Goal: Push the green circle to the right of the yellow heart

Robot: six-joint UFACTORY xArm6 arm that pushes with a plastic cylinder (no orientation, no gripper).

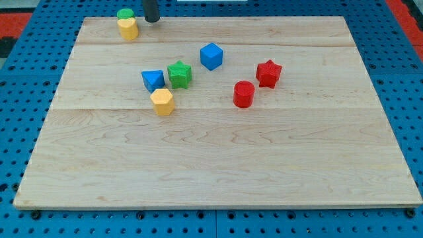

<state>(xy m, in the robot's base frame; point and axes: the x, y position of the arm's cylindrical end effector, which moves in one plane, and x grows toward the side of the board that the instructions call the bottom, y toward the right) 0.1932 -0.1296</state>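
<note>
Touching: green circle [125,14], yellow heart [128,28]

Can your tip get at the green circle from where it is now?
Probably yes: my tip sits just right of the green circle, nothing between; the yellow heart touches its lower side only.

Robotics laboratory bench. Indicators: a wooden board [218,158] laid flat on a blue perforated mounting surface [410,99] with a regular grid of holes, small coloured test blocks [211,56] scattered on the board, and a red mat [26,20] beyond.
</note>
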